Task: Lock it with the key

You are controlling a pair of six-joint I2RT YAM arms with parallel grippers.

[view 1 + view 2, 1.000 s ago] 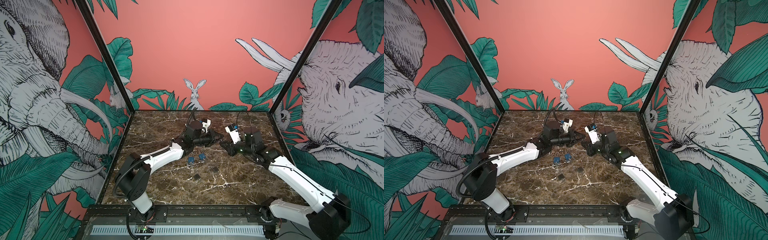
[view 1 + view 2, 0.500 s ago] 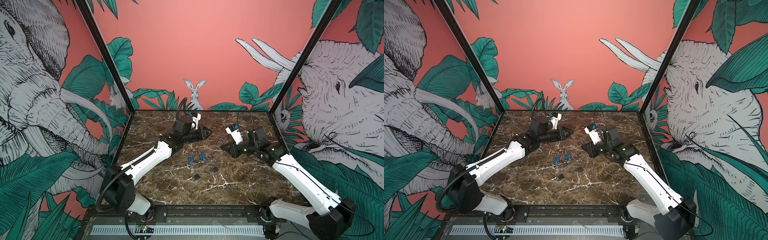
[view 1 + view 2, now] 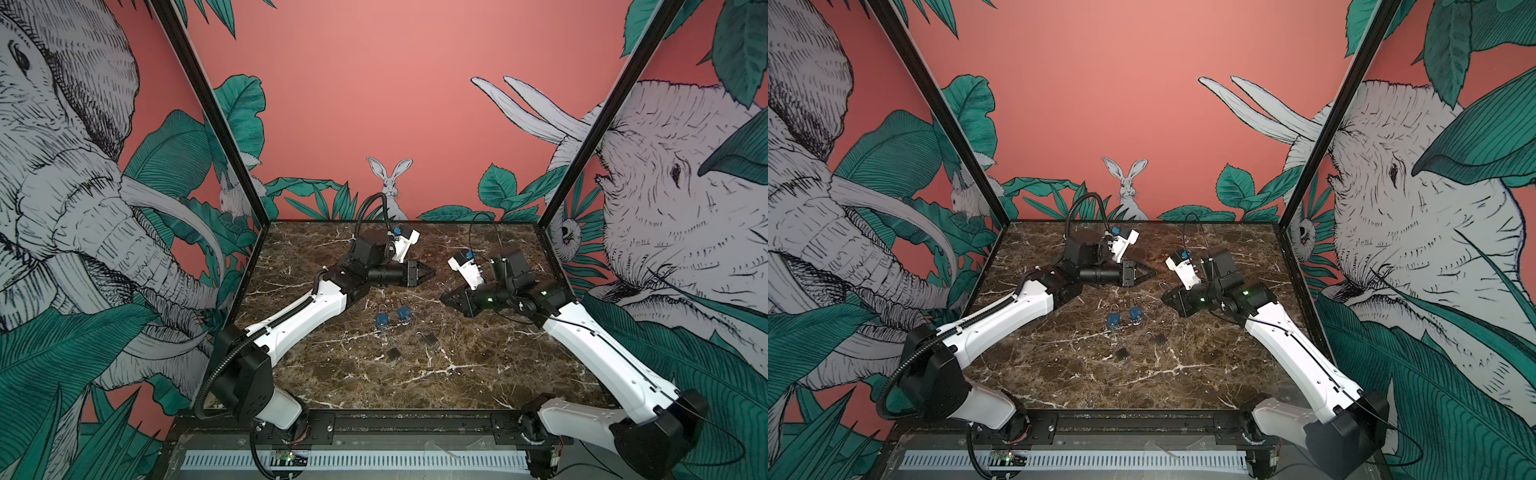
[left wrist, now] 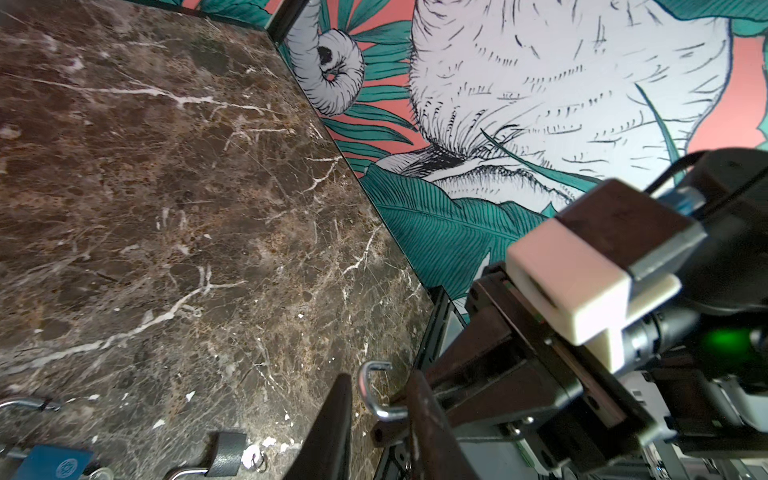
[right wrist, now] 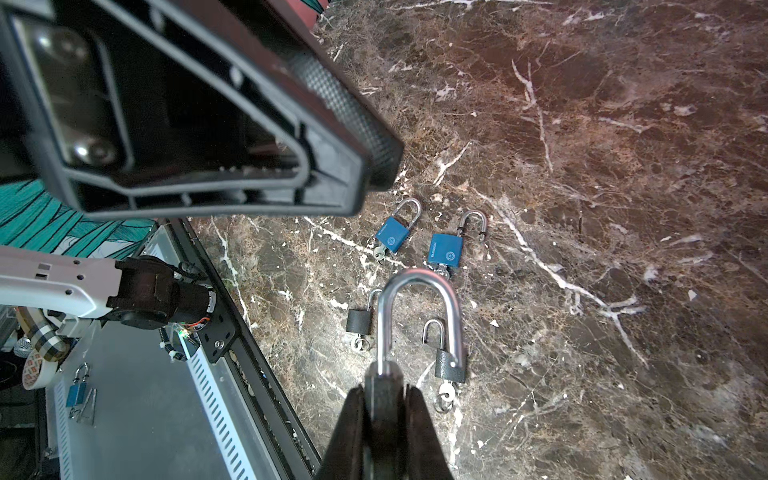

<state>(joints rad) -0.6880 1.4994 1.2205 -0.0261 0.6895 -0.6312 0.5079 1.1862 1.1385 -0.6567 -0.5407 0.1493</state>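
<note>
Top views, left arm: it reaches from the near-left base across the marble table [image 3: 478, 374] toward the back middle. The left gripper [image 3: 430, 272] lies level, tips pointing right.
Top views, right arm: it stretches from the near-right base with the wrist bent. The right gripper [image 3: 445, 297] points left, its tips near the left gripper's but apart.
Top views, table: 2 blue padlocks [image 3: 1113, 320] lie side by side in front of the grippers, and 2 dark padlocks [image 3: 1122, 353] lie nearer the front edge.
Left wrist, right gripper [image 4: 399, 409]: it is clamped on the padlock [image 4: 384, 413], whose shackle [image 4: 365, 386] juts out past the tips.
Left wrist, left gripper: 2 dark fingers show, parted, with the shackle in view between their tips. I cannot tell whether the jaws are grasping anything.
Right wrist, right gripper [image 5: 384, 415]: it is clenched on the padlock's body [image 5: 384, 388], held above the table.
Right wrist, padlock axis: its long axis runs in line with the fingers, and the shackle [image 5: 417, 277] points away from the wrist.
Right wrist, left gripper [image 5: 365, 166]: it looms close, tips toward the shackle.
</note>
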